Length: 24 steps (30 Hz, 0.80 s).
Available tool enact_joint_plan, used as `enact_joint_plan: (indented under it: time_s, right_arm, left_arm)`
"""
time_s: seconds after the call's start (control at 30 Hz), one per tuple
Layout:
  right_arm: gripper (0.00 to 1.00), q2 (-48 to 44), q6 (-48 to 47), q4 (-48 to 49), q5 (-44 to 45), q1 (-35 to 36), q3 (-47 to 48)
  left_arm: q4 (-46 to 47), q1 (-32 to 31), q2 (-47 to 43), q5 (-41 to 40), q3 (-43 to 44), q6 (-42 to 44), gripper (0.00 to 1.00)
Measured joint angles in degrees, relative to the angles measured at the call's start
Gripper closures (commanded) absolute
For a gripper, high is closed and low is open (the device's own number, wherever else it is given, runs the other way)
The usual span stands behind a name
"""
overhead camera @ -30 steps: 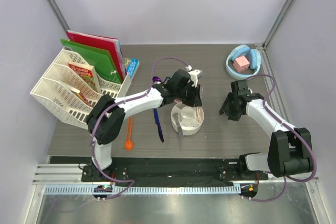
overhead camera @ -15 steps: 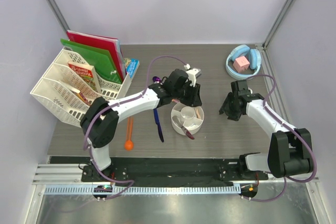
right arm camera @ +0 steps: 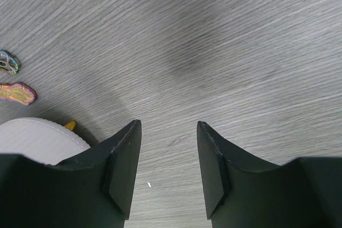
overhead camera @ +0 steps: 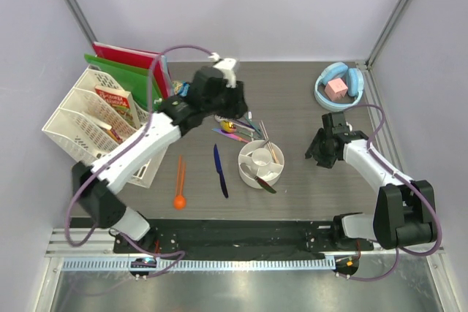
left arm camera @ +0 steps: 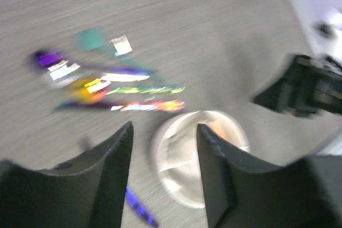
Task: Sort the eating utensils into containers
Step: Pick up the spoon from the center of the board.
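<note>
The white divided cup (overhead camera: 261,164) stands mid-table with a gold piece (overhead camera: 272,151) and a dark piece (overhead camera: 265,184) leaning in it. A pile of iridescent, purple and teal utensils (overhead camera: 234,126) lies just behind it. Left of the cup lie a dark blue knife (overhead camera: 219,171), then an orange spoon and chopsticks (overhead camera: 180,180). My left gripper (overhead camera: 225,101) hovers high behind the pile. In the blurred left wrist view it (left arm camera: 163,129) is open and empty above the cup (left arm camera: 197,158) and pile (left arm camera: 117,84). My right gripper (overhead camera: 319,153) is open and empty over bare table (right arm camera: 168,126) right of the cup's rim (right arm camera: 37,137).
A white lattice rack (overhead camera: 95,126) holding books stands at the left, with red and green folders (overhead camera: 131,71) behind it. A light blue bowl with a pink cube (overhead camera: 338,87) sits at the back right. The frame's walls close in both sides.
My left gripper opened above the cup, leaving a dark piece leaning in it. It then rose and swung back and left, uncovering the pile. The right arm stayed still.
</note>
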Motion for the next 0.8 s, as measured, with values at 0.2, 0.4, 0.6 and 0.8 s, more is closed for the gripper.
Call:
enact_joint_plan:
  time_s: [0.2, 0.4, 0.6, 0.8]
  right_arm:
    - [0.48, -0.02, 0.09, 0.37, -0.11, 0.0, 0.0]
    - [0.48, -0.04, 0.09, 0.96, -0.5, 0.0, 0.0]
    - [0.48, 0.04, 0.09, 1.64, -1.77, 0.0, 0.0]
    - [0.48, 0.15, 0.07, 1.84, -2.56, 0.0, 0.0]
  left_arm:
    - [-7.72, 8.26, -15.37, -10.32, -17.49, -2.62, 0.47]
    - [-15.93, 8.39, -17.25, -12.68, -31.26, -7.28, 0.48]
    - [-18.03, 9.29, -12.63, -14.27, -33.94, -10.36, 0.48]
    - [-17.86, 12.04, -6.6, -14.29, -34.91, -11.37, 0.48]
